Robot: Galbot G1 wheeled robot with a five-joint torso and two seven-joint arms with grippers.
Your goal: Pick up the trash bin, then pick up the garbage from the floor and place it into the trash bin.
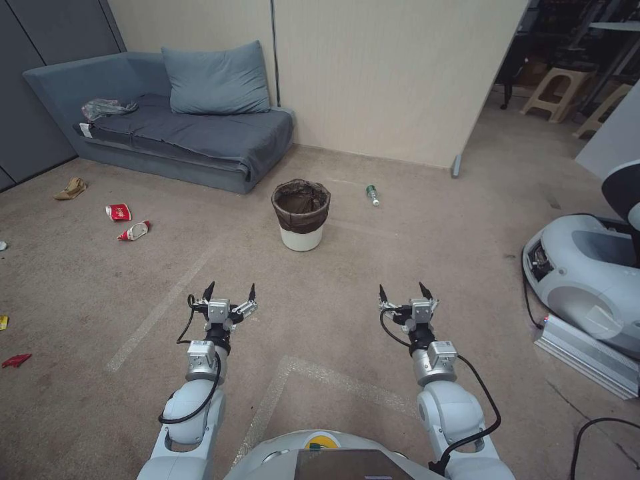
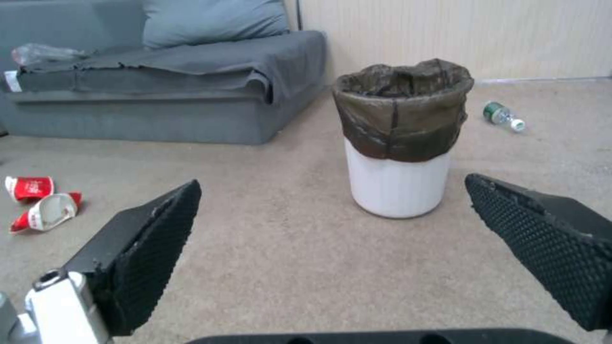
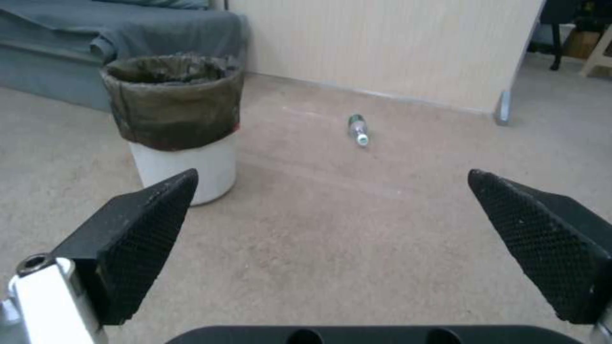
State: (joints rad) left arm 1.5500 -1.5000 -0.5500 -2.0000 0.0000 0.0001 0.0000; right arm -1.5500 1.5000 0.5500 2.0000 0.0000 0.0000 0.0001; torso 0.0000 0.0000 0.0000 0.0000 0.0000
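A: Head view: round white ribbed trash bin (image 1: pixel 301 217) with its crinkled brown liner stands on carpet before the sofa (image 1: pixel 173 127); left gripper (image 1: pixel 230 291) and right gripper (image 1: pixel 405 291) are spread wide, holding nothing.

B: Left wrist: crushed red-and-white cups (image 2: pixel 37 203), no lettering legible.

A: Right wrist: green bottle (image 3: pixel 358 129) lies beside the bin.

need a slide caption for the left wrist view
Open left end effector faces the upright trash bin, crushed cups and green bottle on the carpet.
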